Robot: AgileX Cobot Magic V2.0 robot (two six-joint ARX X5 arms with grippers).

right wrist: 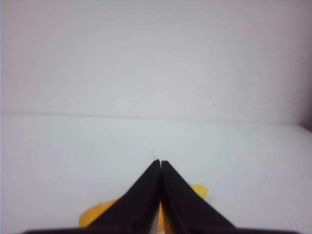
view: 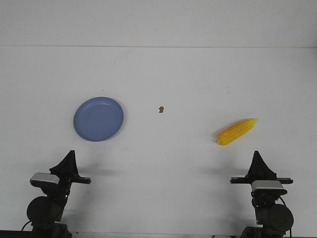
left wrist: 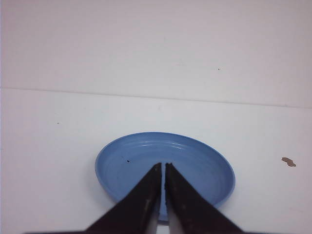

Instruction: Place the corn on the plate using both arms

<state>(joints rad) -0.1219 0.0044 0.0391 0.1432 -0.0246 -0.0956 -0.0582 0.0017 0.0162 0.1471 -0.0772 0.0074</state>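
The yellow-orange corn (view: pixel 236 132) lies on the white table at the right, its pointed end to the far right. The blue plate (view: pixel 98 118) sits empty at the left. My left gripper (view: pixel 68 159) is shut and empty, near the table's front edge, short of the plate (left wrist: pixel 185 158). My right gripper (view: pixel 257 157) is shut and empty, near the front edge, short of the corn. In the right wrist view the corn (right wrist: pixel 95 213) is mostly hidden behind the closed fingers (right wrist: pixel 141 200). In the left wrist view the closed fingers (left wrist: pixel 146 195) overlap the plate's near rim.
A small brown speck (view: pixel 161 109) lies on the table between plate and corn; it also shows in the left wrist view (left wrist: pixel 288 162). The table's far edge meets a white wall.
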